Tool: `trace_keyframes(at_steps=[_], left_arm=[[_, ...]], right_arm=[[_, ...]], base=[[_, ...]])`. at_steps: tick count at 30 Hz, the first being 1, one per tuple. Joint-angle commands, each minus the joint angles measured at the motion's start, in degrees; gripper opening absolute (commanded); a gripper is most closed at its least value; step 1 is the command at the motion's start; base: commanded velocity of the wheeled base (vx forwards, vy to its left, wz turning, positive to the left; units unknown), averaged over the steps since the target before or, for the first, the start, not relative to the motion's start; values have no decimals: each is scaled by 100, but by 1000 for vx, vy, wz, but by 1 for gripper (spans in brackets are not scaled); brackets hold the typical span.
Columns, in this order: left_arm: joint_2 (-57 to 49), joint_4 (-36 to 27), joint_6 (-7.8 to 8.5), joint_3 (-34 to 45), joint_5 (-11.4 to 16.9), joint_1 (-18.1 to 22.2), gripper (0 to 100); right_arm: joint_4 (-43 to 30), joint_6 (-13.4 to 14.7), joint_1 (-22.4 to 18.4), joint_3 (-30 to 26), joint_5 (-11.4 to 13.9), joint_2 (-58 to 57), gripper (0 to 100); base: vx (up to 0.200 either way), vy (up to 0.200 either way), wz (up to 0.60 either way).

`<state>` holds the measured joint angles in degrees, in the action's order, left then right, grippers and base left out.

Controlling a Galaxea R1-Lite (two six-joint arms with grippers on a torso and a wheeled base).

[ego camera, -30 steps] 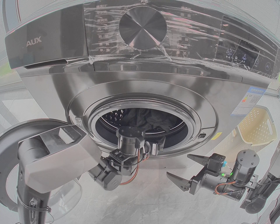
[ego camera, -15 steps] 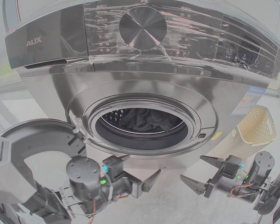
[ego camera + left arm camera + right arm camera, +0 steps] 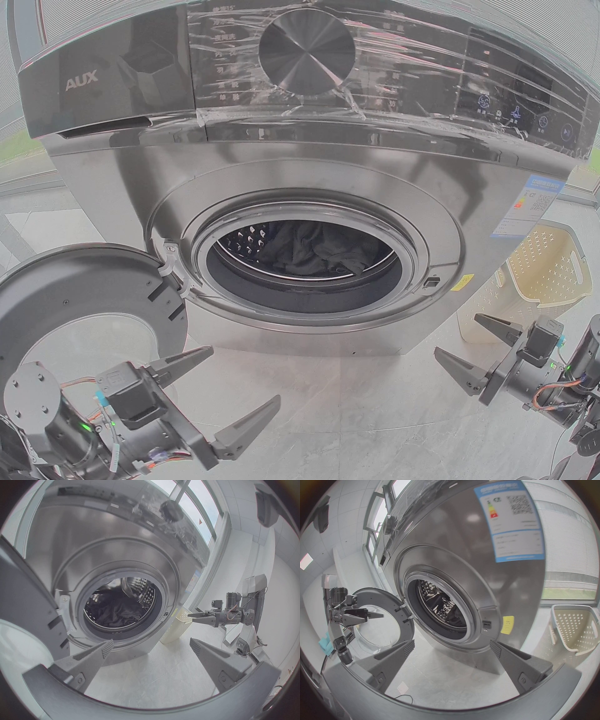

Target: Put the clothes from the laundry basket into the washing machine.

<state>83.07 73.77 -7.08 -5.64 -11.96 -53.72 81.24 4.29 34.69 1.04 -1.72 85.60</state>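
Note:
The washing machine (image 3: 312,169) stands in front of me with its round door (image 3: 81,281) swung open to the left. A heap of dark clothes (image 3: 312,247) lies inside the drum, seen as dark clothes (image 3: 115,609) in the left wrist view. The cream laundry basket (image 3: 544,269) stands on the floor to the right of the machine; no clothes show in the part I see. My left gripper (image 3: 244,374) hangs open and empty in front of the door. My right gripper (image 3: 457,333) is open and empty near the basket.
Pale tiled floor (image 3: 350,400) lies in front of the machine between both arms. The open door (image 3: 378,605) takes up the left side. The basket (image 3: 575,630) sits close against the machine's right corner. Windows run behind the machine.
My left arm pulled back from the drum mouth and rose, gripper open. The right gripper drifted right and up. The head view shifted slightly.

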Motion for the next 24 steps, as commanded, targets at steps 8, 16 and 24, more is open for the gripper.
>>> trace_keyframes(at_steps=[8,16,24], left_arm=[[-1908,-583,339,564,-96,943,100],[-3358,-1804,339,564,18,1672,100],[-4905,-3465,278,564,220,2410,100]], right_arm=[[-2411,-34,-675,-95,-540,-2267,100],[-3641,-42,-1184,-95,-786,-3656,100],[-5144,-121,-1896,11,-786,-5194,100]], base=[[-200,0,0],[-200,0,0],[-200,0,0]])
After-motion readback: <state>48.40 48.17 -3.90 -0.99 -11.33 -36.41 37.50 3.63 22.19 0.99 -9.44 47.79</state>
